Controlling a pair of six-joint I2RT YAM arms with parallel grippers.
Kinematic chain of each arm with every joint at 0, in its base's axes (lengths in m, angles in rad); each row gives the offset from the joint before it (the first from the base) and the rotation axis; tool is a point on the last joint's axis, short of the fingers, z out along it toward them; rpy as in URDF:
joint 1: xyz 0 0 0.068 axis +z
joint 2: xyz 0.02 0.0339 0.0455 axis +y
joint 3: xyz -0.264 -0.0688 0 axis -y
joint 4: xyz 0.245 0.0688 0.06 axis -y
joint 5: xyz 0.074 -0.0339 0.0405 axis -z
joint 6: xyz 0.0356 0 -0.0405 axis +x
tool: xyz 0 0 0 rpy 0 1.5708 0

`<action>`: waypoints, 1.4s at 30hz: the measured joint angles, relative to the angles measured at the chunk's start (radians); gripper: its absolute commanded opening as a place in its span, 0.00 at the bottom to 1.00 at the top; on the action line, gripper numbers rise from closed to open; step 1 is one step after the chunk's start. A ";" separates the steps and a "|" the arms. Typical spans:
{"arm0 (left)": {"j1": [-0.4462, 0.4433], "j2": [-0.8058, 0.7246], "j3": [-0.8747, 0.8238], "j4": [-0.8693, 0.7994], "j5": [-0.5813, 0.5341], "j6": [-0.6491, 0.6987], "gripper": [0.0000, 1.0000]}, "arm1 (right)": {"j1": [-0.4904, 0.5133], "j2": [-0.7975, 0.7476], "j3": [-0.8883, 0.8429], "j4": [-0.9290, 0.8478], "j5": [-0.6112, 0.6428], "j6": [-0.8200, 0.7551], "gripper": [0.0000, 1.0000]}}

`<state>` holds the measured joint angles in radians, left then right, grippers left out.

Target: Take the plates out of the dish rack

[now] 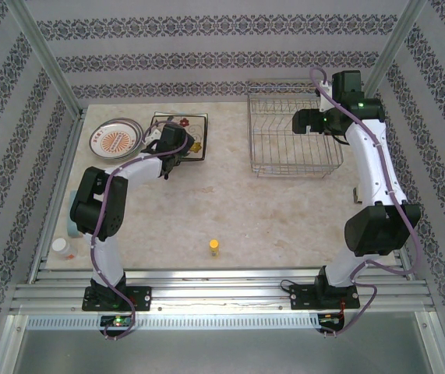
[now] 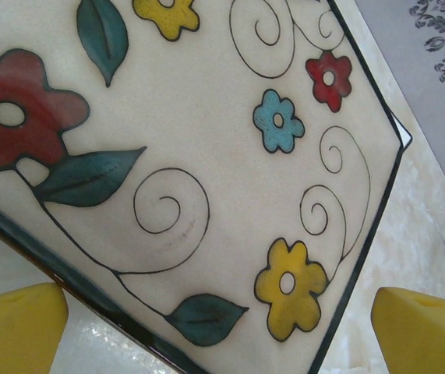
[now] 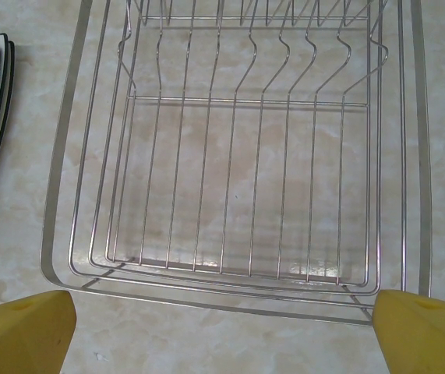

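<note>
Plates lie flat at the far left of the pale marbled tabletop (image 1: 245,210): a round white plate with an orange-red radial pattern (image 1: 113,140) and, just beside it, stacked square cream plates with dark rims and flower swirls (image 2: 206,156). The rectangular silver wire dish rack (image 3: 238,195), far right, holds none, so I judge the unloading finished. My left gripper (image 2: 222,327) hangs spread wide over the square stack, gripping nothing; my right gripper (image 3: 222,335) hovers above the rack, likewise spread and empty.

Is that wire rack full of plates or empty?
Empty. The right wrist view looks straight through the bare wires of the dish rack to the table; the plates lie on the table to its left.
</note>
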<state>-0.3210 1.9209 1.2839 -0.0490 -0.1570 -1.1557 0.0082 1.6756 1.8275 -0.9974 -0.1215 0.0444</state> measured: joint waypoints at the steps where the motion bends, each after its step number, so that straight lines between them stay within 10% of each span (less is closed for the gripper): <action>1: 0.000 0.000 0.006 0.001 0.000 0.002 1.00 | 0.000 0.000 0.000 0.000 0.000 0.000 0.98; 11: -0.001 0.000 0.024 0.010 -0.002 0.036 1.00 | 0.000 -0.034 -0.013 0.002 0.000 0.000 0.98; 19: -0.013 -0.138 0.035 -0.107 -0.043 0.404 1.00 | 0.000 -0.119 -0.120 0.042 0.000 0.000 0.98; 31: 0.014 -0.892 -0.457 0.081 -0.172 0.996 1.00 | 0.056 -0.959 -1.271 0.849 0.089 0.020 0.98; 42: 0.259 -0.710 -0.834 0.360 -0.101 1.040 1.00 | 0.026 -0.641 -1.524 1.337 0.114 0.001 0.98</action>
<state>-0.0624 1.2110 0.4500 0.3107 -0.2577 -0.1158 0.0345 1.0344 0.3031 0.3397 -0.0071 0.0452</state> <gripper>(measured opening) 0.997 0.979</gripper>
